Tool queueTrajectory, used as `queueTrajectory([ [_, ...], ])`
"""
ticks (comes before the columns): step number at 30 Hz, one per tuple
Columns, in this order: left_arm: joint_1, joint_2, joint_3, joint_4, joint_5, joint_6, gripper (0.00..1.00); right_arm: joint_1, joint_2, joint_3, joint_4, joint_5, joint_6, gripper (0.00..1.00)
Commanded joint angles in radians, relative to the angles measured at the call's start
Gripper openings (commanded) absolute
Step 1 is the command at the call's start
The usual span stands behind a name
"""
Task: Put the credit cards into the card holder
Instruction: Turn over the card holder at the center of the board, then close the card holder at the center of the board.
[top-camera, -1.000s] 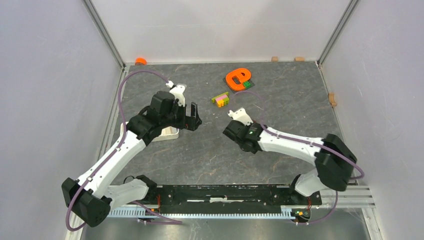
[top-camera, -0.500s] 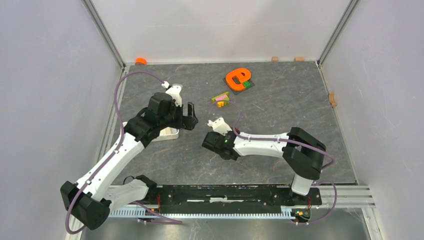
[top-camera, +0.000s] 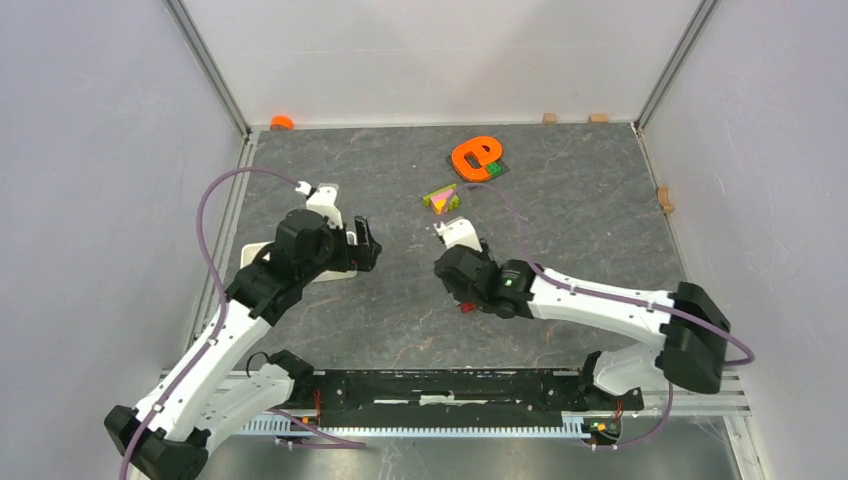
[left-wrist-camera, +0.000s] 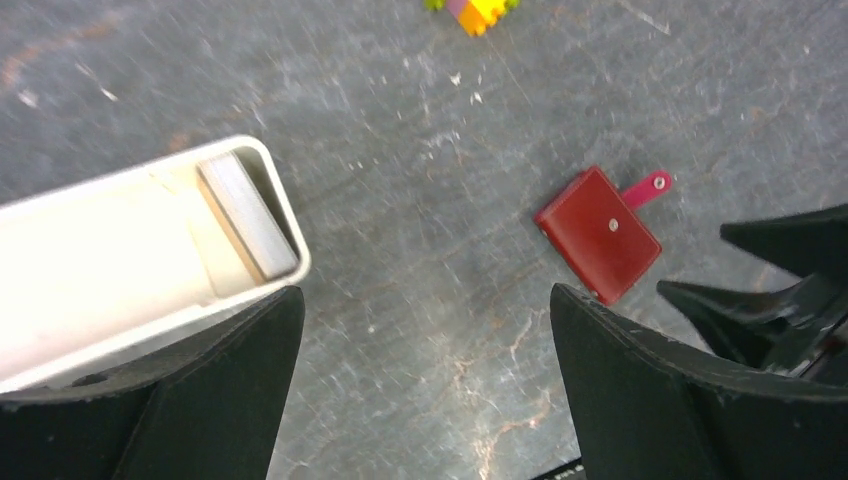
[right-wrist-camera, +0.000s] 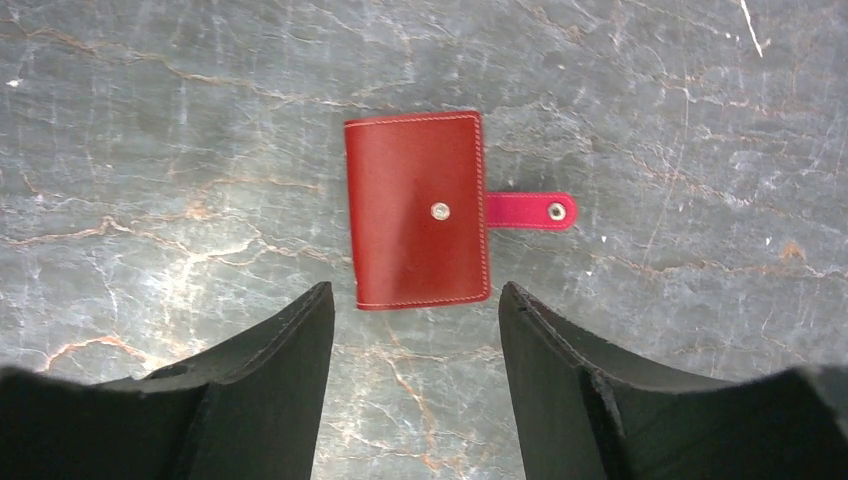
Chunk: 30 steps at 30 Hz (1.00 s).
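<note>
The card holder (right-wrist-camera: 417, 223), a dark red wallet, lies folded flat on the table with its snap tab sticking out to one side. My right gripper (right-wrist-camera: 415, 295) hovers well above its near edge, open, touching nothing. In the top view only a red sliver of the card holder (top-camera: 466, 306) shows under that wrist. My left gripper (left-wrist-camera: 422, 300) is wide open and empty over bare table, between the white tray (left-wrist-camera: 150, 172) and the card holder (left-wrist-camera: 598, 234). The credit cards (left-wrist-camera: 250, 220) rest in the tray's end, tan edge and pale blue face showing.
An orange e-shaped toy (top-camera: 474, 156) on a dark grey base and a small block of coloured bricks (top-camera: 441, 198) sit toward the back. An orange cap (top-camera: 281, 122) is in the back left corner. Small wooden blocks (top-camera: 664, 198) line the table's edges. The white tray (top-camera: 252, 250) lies under my left arm.
My right gripper has opened, and the card holder now lies free on the table beneath it. My left arm has drawn back left and nearer, toward the tray.
</note>
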Motion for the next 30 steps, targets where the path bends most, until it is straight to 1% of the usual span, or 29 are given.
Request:
queueTrajectory([
  [1, -0.034, 0.011, -0.105, 0.095, 0.112, -0.161, 0.97, -0.117, -0.117, -0.127, 0.106, -0.138, -0.078, 0.66],
  [5, -0.191, 0.078, -0.169, 0.205, 0.104, -0.268, 0.96, -0.306, -0.225, -0.272, 0.268, -0.389, -0.162, 0.66],
  [7, -0.243, 0.129, -0.198, 0.283, 0.111, -0.329, 0.96, -0.394, -0.247, -0.315, 0.321, -0.493, -0.194, 0.65],
  [9, -0.271, 0.178, -0.248, 0.388, 0.148, -0.406, 0.96, -0.471, -0.247, -0.344, 0.359, -0.577, -0.228, 0.63],
  [13, -0.313, 0.26, -0.343, 0.63, 0.15, -0.523, 0.96, -0.611, -0.221, -0.383, 0.418, -0.759, -0.254, 0.57],
  [15, -0.314, 0.324, -0.366, 0.735, 0.165, -0.558, 0.96, -0.669, -0.205, -0.401, 0.469, -0.85, -0.256, 0.55],
  [17, -0.314, 0.387, -0.368, 0.804, 0.177, -0.575, 0.95, -0.717, -0.184, -0.41, 0.499, -0.919, -0.256, 0.52],
  [22, -0.314, 0.547, -0.345, 0.903, 0.196, -0.584, 0.94, -0.79, -0.13, -0.412, 0.545, -1.018, -0.26, 0.48],
  [30, -0.296, 0.718, -0.313, 0.977, 0.2, -0.585, 0.87, -0.826, -0.047, -0.406, 0.559, -1.065, -0.294, 0.45],
])
